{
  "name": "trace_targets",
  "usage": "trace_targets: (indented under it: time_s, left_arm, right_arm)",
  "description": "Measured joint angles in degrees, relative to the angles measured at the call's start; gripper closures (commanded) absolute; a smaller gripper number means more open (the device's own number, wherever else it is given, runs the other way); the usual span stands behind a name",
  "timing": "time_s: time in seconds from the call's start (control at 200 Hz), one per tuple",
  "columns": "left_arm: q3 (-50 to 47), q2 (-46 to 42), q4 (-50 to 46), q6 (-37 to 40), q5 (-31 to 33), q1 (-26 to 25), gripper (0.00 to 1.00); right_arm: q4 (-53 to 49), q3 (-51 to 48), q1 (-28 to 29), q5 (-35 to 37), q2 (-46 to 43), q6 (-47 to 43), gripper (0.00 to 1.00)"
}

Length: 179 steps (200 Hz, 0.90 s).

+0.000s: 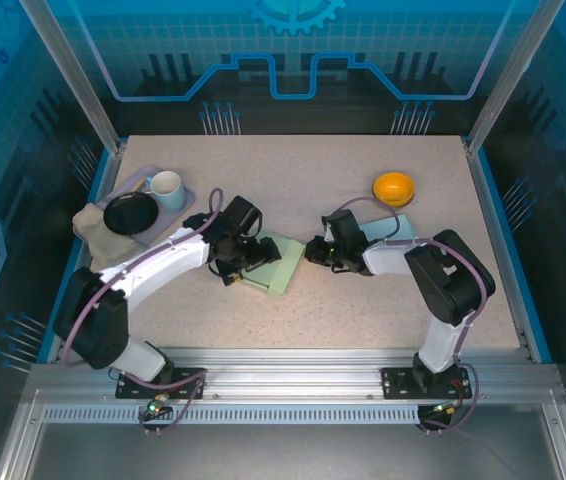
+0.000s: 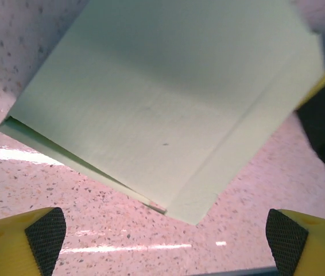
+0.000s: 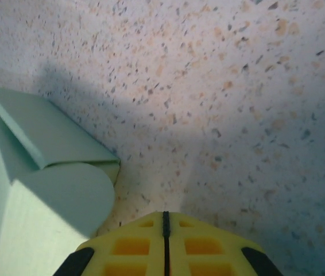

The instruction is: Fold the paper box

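Observation:
The pale green paper box [image 1: 273,264] stands partly folded on the speckled table, mid-left of centre. My left gripper [image 1: 240,262] sits at its left edge. In the left wrist view the box [image 2: 162,98] lies just beyond my left gripper [image 2: 165,238], whose pads [image 2: 46,233] stand wide apart over bare table, holding nothing. My right gripper [image 1: 315,250] rests just off the box's right corner. In the right wrist view its yellow fingers [image 3: 165,230] are pressed together, empty, with a folded flap and rounded tab of the box [image 3: 47,190] to their left.
An orange bowl [image 1: 394,187] stands at the back right behind a light blue box. At the far left a tray [image 1: 185,211] carries a mug [image 1: 167,189] and a black dish [image 1: 130,213], with a cloth [image 1: 91,226] beside it.

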<state>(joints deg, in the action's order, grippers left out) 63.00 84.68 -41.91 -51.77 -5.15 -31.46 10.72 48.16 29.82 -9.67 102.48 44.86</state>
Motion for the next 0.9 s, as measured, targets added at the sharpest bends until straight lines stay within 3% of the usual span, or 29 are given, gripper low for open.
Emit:
trace_targets:
  time_s: [0.16,0.315,0.385,0.455,0.595,0.785,0.895]
  left_arm:
    - [0.42,-2.97,0.39,6.93,0.28,6.64,0.08]
    - [0.96,2.08,1.64,12.41,1.36,12.35,0.11]
    - [1.40,5.18,2.10,13.42,0.90,12.17,0.14]
    - [1.40,6.88,2.05,13.68,0.42,11.65,0.14]
    - [1.18,4.20,0.22,12.74,1.51,9.90,0.09]
    - [-6.95,-8.55,1.03,6.34,1.42,7.30,0.08]
    - [-12.74,-10.38,3.96,0.44,0.20,3.65,0.08]
  right_arm:
    - [-10.32,5.55,0.00,-0.04,-2.45,-2.86,0.91]
    - [-17.62,6.40,0.02,0.48,-6.25,-4.63,0.90]
    - [-21.35,6.78,0.15,1.55,-7.91,-5.79,0.85]
    - [-25.31,7.65,0.26,3.21,-9.79,-7.74,0.72]
    - [-31.98,11.78,0.26,7.02,-13.03,-13.99,0.56]
    - [-34.42,21.70,0.24,4.85,-11.52,-25.75,0.51]
    - [-33.81,28.09,0.52,2.12,-5.90,-30.36,0.50]
